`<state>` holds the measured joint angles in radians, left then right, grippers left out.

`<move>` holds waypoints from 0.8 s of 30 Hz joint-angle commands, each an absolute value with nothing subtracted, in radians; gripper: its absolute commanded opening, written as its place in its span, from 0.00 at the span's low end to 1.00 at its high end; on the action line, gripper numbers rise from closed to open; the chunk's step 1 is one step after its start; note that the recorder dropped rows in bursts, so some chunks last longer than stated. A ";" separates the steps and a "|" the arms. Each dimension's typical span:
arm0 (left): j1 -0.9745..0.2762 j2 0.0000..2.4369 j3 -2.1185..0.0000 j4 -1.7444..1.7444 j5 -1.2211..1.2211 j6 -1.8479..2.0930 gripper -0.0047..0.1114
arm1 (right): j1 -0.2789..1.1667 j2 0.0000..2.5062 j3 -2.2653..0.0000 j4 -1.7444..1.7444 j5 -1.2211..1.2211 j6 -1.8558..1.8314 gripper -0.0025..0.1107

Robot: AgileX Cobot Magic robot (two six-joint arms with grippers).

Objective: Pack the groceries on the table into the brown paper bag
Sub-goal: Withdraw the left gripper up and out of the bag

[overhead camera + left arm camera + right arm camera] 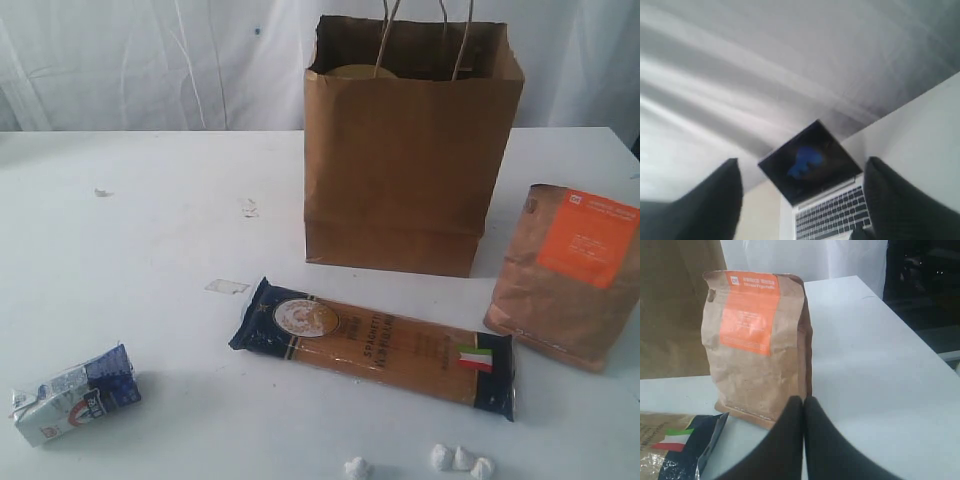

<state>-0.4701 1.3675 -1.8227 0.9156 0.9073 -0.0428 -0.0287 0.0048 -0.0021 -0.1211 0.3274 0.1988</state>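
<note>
Brown kraft pouch with orange label [757, 345] stands on white surface [880, 365] just beyond right fingers [785, 440], clenched empty; left fingers [895, 200] spread, grasping nothing, open dark-screened laptop [810, 165] beyond.

A: Which lettering is legible?
B: "SPAGHETTI" is faintly made out along the long dark-blue spaghetti packet [375, 345]. An Italian tricolour flag [477, 357] is printed near one end, a round emblem [305, 318] near the other.
A: The brown pouch with orange label [757, 345]?
B: White print is noted; none can be read.
A: The small blue-white carton [75, 395]?
B: Markings recorded, unreadable.
</note>
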 commanded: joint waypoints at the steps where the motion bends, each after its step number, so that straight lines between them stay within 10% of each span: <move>1: -0.257 1.378 -1.735 0.867 0.936 -0.183 0.36 | -0.030 0.000 0.000 -0.130 0.320 0.199 0.02; 6: -0.058 1.376 -1.495 0.720 0.928 -0.190 0.04 | -0.030 0.000 0.000 -0.130 0.320 0.199 0.02; 24: 0.409 0.979 -0.513 0.679 0.392 -0.870 0.04 | -0.030 0.000 0.000 -0.130 0.320 0.199 0.02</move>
